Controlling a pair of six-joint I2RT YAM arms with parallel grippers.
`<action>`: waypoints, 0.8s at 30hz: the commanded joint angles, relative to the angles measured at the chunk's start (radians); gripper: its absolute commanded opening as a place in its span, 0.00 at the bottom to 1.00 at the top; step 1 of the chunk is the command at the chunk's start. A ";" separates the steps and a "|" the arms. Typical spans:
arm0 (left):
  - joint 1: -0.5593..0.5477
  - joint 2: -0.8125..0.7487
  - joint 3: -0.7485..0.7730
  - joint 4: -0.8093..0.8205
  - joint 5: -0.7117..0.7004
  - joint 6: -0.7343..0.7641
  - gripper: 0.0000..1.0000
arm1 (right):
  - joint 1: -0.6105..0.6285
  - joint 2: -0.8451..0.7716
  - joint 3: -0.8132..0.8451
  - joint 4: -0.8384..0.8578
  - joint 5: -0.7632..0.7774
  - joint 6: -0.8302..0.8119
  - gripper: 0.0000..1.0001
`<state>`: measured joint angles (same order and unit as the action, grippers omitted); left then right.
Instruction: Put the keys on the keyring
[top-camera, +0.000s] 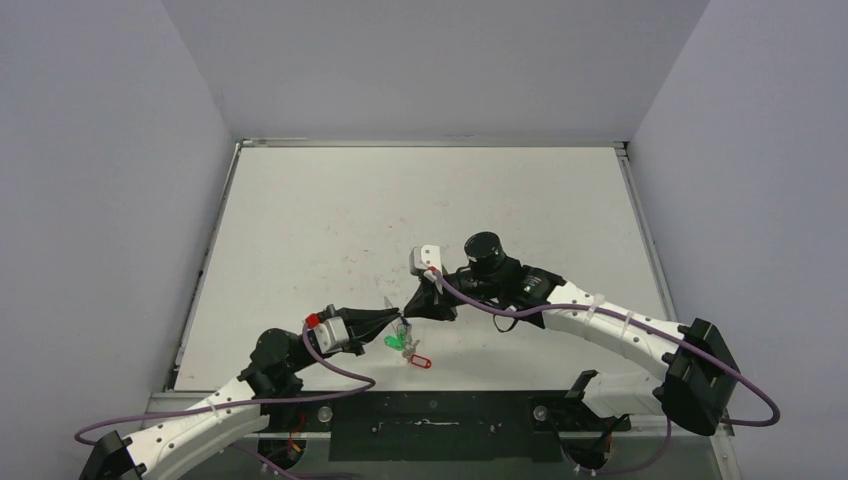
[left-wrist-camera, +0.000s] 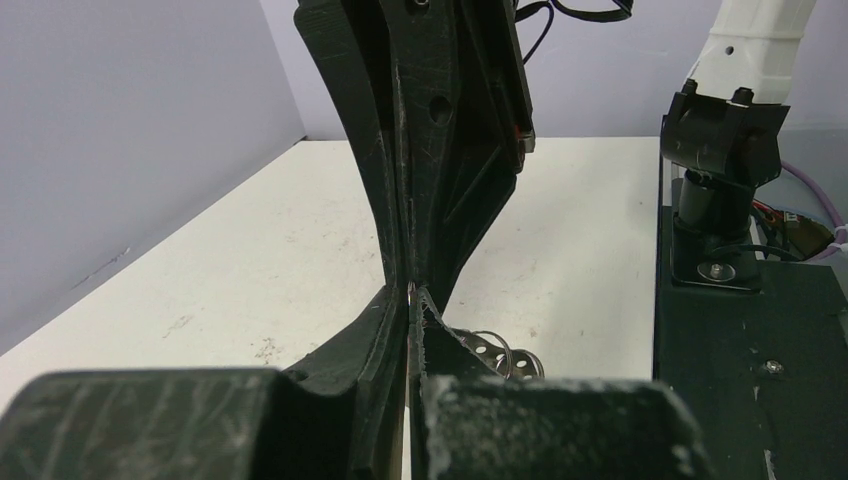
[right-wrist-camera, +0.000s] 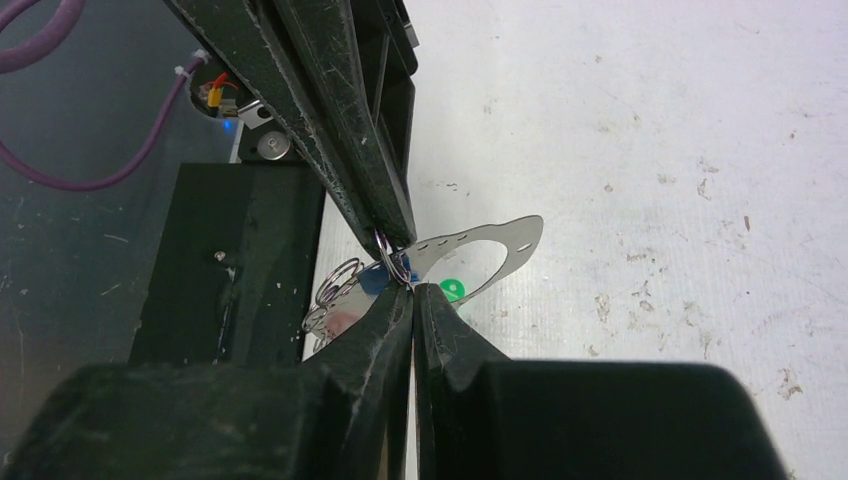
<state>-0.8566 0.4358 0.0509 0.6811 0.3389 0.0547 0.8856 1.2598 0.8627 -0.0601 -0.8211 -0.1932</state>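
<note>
The chief risk is judged to be a slip at the pinch: both grips are taken at the fingertips alone, on thin metal, so a small twist or a pull by either arm against the other could let the keyring (right-wrist-camera: 495, 240) spring free and drop to the worktop (top-camera: 420, 200). It could also bend a small wire loop (right-wrist-camera: 394, 264) at its rim. A second risk is that the keys (top-camera: 396, 343), bunched below, are snagged or shaken loose, as it cannot be told whether each is already threaded. The left gripper (right-wrist-camera: 392, 238) is seen with its fingers pressed together, and the wire loop emerges just beneath their tips. The right gripper (right-wrist-camera: 412, 292) is likewise closed, its fingers meeting tip to tip at the hoop's rim just beside that loop. Which pair pinches the loop and which the sheet metal cannot be separated. The keyring is held tilted off the surface between the two sets of tips, close to the near edge of the worktop and a little left of its middle. Its broad curve is swung out to one side of the fingers. A green tag (right-wrist-camera: 452, 290) is seen through the hoop, and a red tag (top-camera: 421, 361) lies nearest the near edge.
</note>
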 joint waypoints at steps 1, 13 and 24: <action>-0.004 -0.020 0.030 0.084 0.000 -0.013 0.00 | 0.011 -0.001 -0.001 0.052 0.075 0.007 0.06; -0.004 -0.043 0.027 0.060 -0.005 -0.015 0.00 | 0.009 -0.118 -0.052 0.148 0.142 0.027 0.38; -0.004 -0.042 0.029 0.055 -0.003 -0.015 0.00 | 0.027 -0.092 -0.028 0.190 0.006 0.056 0.40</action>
<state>-0.8566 0.4023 0.0509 0.6765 0.3367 0.0544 0.8974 1.1625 0.8101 0.0559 -0.7513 -0.1501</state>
